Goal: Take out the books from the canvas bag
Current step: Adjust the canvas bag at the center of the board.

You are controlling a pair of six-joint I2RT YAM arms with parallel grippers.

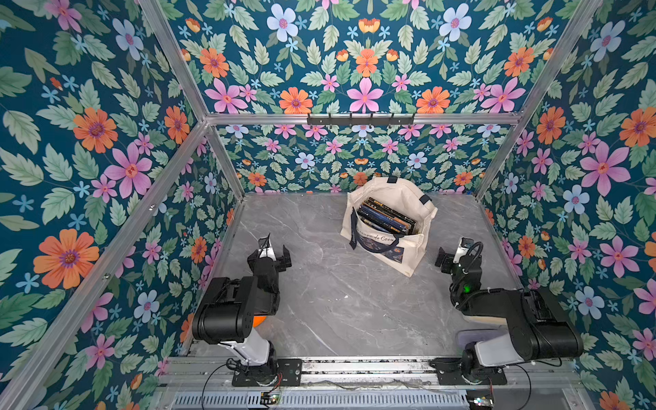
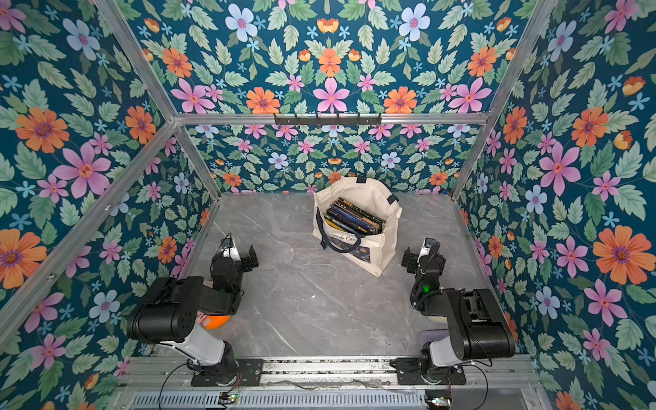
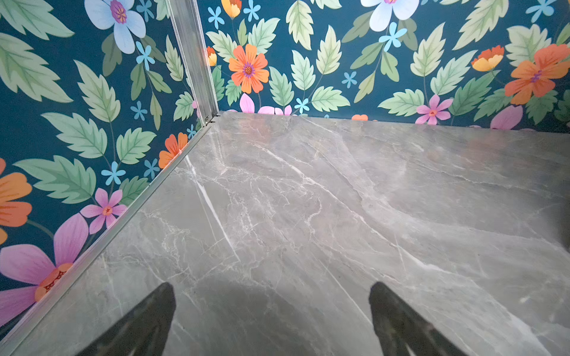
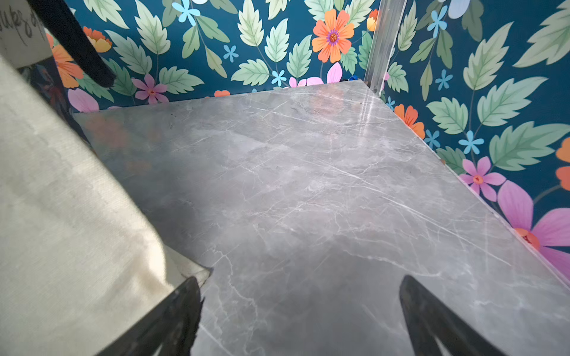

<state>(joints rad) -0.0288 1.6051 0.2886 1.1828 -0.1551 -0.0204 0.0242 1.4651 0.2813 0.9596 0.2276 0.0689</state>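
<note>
I've got my left arm (image 1: 227,312) and right arm (image 1: 532,326) folded low. Left fingers (image 3: 148,320) are spread wide and empty; right fingers (image 4: 431,314) the same.

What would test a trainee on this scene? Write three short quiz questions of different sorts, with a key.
1. True or false: the thin dark-covered books stand inside the cream canvas tote bag with navy handles.
2. The left claw is: A) shut on a book; B) open over the grey marble tabletop; C) shut on a bag handle.
3. Which claw is nearer the bag?
Key: 1 true. 2 B. 3 the right claw; the bag's cloth shows right beside it in the right wrist view.
</note>
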